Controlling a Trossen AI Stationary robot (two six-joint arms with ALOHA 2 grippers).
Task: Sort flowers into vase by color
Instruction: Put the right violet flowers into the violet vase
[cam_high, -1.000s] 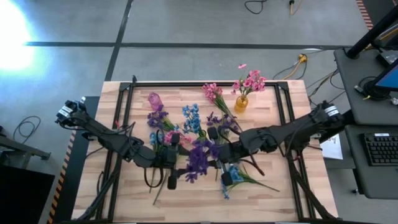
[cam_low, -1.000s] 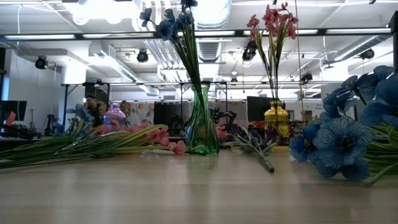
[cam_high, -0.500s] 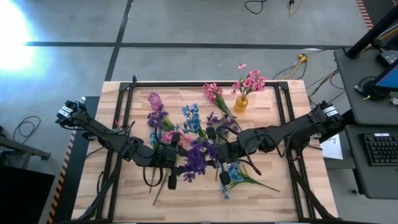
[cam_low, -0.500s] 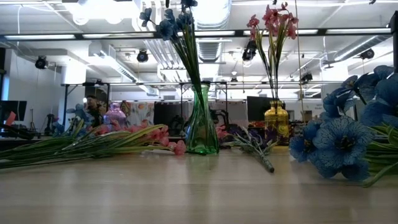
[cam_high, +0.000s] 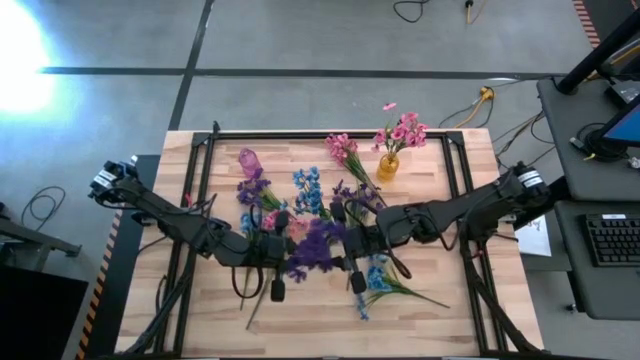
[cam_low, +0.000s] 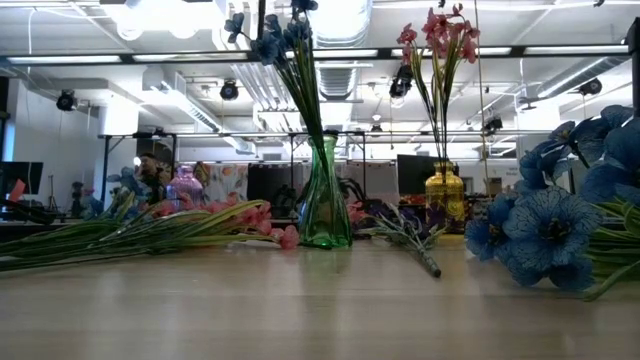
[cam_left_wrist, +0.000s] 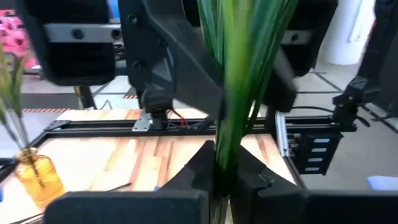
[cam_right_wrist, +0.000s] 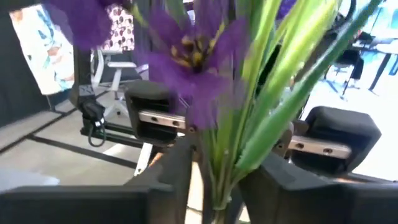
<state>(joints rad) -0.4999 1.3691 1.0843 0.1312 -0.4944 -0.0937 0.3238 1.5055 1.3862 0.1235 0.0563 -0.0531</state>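
Green stems (cam_left_wrist: 233, 93) of purple flowers (cam_high: 318, 245) between left fingers (cam_left_wrist: 249, 177).

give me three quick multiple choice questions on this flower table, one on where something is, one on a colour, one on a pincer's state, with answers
1. Where is the yellow vase?
A. At the table's far edge, right of centre in the overhead view
B. On the floor
C. At the near left corner

2. What colour are the blossoms in the green vase?
A. Pink
B. Blue
C. White

3. What is the left pincer doing?
A. Open above a bare table
B. Out of sight
C. Shut on the green stems

Answers:
1 A, the overhead view shows it by the far rail, holding pink flowers.
2 B, the low view shows blue blossoms atop its stems.
3 C, the left wrist view shows both fingers pressed against the stem bundle of the purple flowers.
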